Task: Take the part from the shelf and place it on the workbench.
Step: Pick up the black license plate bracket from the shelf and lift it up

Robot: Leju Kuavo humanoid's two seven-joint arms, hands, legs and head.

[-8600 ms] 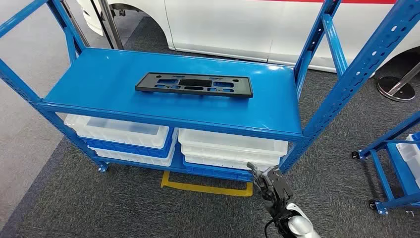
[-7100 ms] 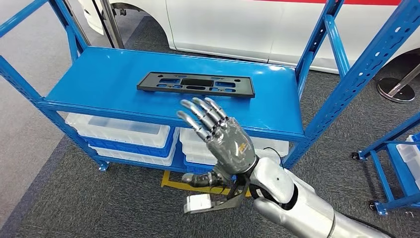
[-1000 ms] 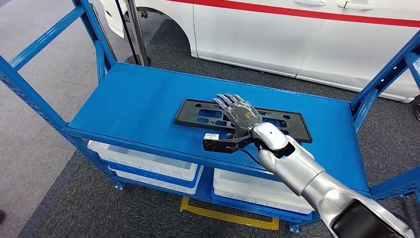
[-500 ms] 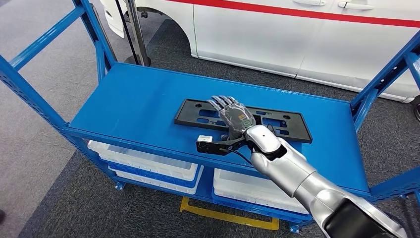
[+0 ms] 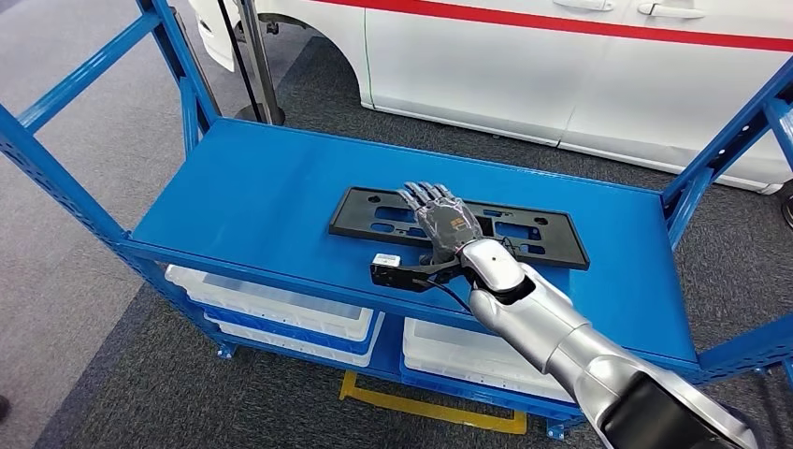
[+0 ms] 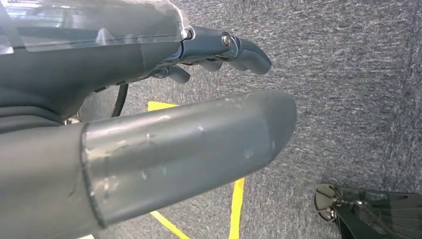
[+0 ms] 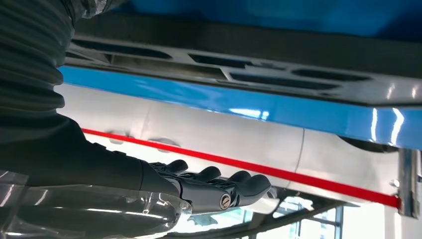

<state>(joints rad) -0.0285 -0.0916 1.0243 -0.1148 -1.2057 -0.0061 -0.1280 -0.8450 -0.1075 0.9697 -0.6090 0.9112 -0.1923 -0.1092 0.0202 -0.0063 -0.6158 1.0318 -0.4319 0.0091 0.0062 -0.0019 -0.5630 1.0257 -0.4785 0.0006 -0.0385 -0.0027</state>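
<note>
Probably a vehicle workshop, blue steel shelf (image 5: 281, 178), white van (image 5: 561, 65) behind

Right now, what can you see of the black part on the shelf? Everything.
The black part is a long, flat, rectangular panel, plastic by its look, with several cutouts and small holes. It lies flat on the blue shelf, long side roughly along the shelf's length. The right hand is stretched over its middle, fingers extended; whether it touches the part cannot be told.
</note>
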